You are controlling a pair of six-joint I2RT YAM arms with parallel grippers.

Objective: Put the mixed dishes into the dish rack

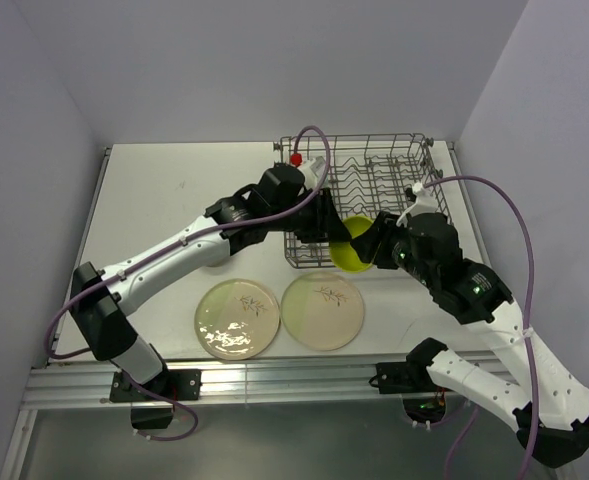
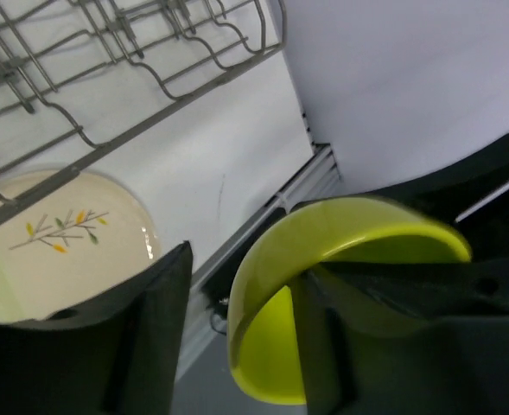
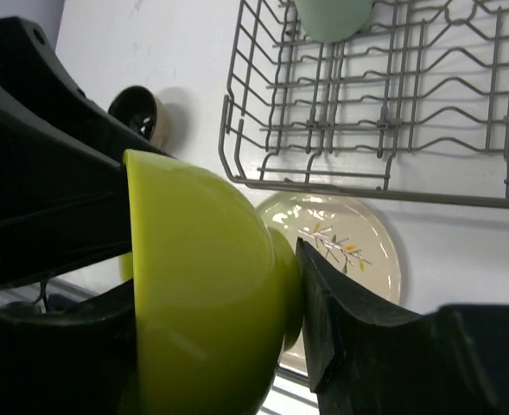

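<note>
- White table (image 1: 164, 200) fills the middle of the top view, with pale walls around it.
- Dish rack (image 1: 384, 170) stands at upper right of centre.
- Left plate (image 1: 236, 318) and right plate (image 1: 322, 311) lie flat side by side on the table, below the rack.
- Bowl (image 1: 346, 256), tipped on its side, is at the rack's near rail. The right gripper (image 3: 219, 294) is clamped on it, one finger on its foot. The left gripper (image 2: 241, 277) is spread: one finger inside the bowl, the other just clear of the rim.
- Mint cup (image 3: 332, 17) is in the rack.
- Dark cup (image 3: 137, 112) is on the table, left of the rack.
</note>
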